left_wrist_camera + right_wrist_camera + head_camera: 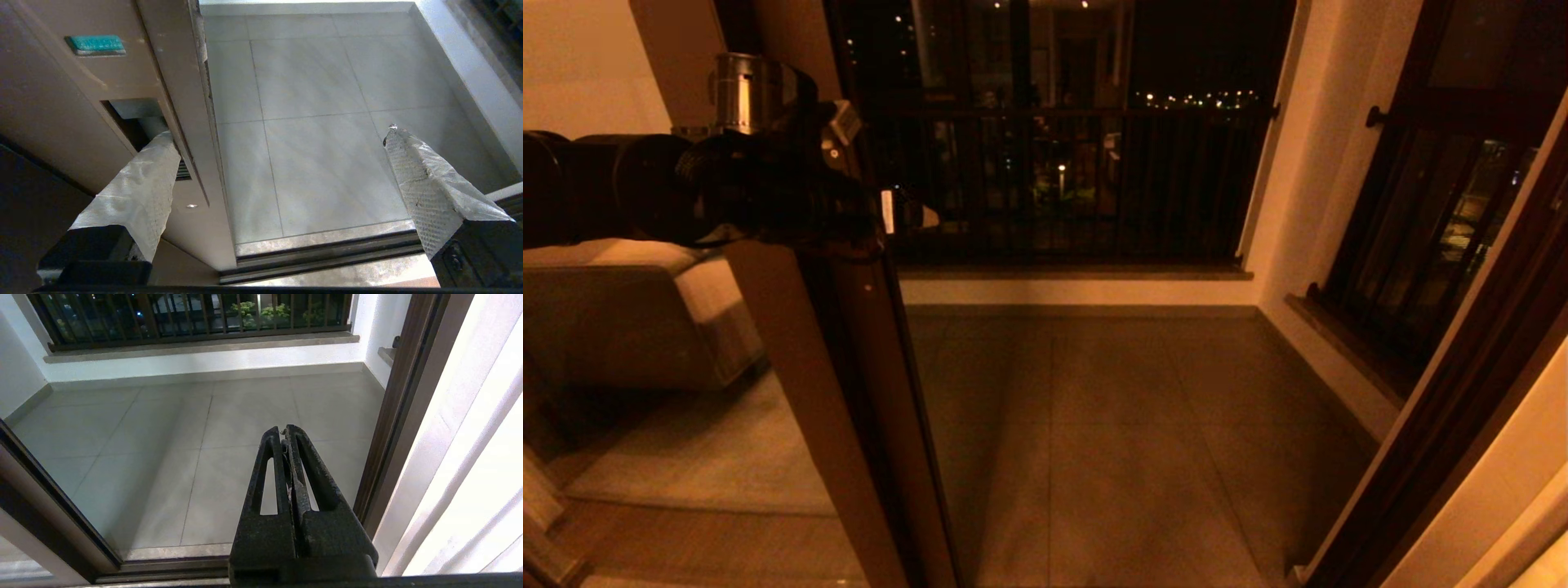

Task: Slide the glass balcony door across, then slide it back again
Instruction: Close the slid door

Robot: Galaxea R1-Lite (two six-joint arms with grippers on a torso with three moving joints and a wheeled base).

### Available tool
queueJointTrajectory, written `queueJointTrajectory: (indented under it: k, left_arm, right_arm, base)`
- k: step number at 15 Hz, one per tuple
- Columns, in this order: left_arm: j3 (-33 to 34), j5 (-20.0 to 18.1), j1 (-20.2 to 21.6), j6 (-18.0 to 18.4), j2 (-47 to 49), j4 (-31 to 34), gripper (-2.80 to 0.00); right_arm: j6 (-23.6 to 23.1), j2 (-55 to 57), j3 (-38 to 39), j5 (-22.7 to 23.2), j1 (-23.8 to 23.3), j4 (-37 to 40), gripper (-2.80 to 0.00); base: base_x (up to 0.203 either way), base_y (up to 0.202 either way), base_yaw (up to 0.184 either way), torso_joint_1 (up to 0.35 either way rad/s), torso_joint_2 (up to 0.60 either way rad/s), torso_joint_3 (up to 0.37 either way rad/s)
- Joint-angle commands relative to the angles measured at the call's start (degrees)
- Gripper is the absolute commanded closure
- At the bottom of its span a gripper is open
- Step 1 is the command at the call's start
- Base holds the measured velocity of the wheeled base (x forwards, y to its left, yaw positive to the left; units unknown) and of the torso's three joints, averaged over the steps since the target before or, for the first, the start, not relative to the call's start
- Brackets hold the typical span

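Reaching out level, left tool (278, 134) wide, one finger (139, 179) hooked in glass balcony door (122, 81) recess, right tool (284, 430) closed.

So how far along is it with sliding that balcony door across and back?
The glass balcony door stands slid aside, the doorway onto the tiled balcony floor open, so one slide looks done. In hand: the left gripper is open, one finger hooked in the recessed pull on the door's stile. Left: sliding it the other way. The right gripper is shut, idle.
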Motion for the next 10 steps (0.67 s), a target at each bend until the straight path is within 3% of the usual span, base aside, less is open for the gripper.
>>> queueJointTrajectory:
  k: [1, 10]
  left_arm:
    - [-1.1, -0.3, -0.8, -0.1, 0.9, -0.4, -2.8]
    - [-2.1, -0.2, -2.5, 0.0, 2.0, -0.4, -2.8]
  right_arm:
    - [0.0, 0.0, 0.0, 0.0, 0.0, 0.0, 0.0]
    - [0.0, 0.0, 0.0, 0.0, 0.0, 0.0, 0.0]
  base:
    - [0.0, 0.0, 0.0, 0.0, 0.0, 0.0]
    - [0.0, 0.0, 0.0, 0.0, 0.0, 0.0]
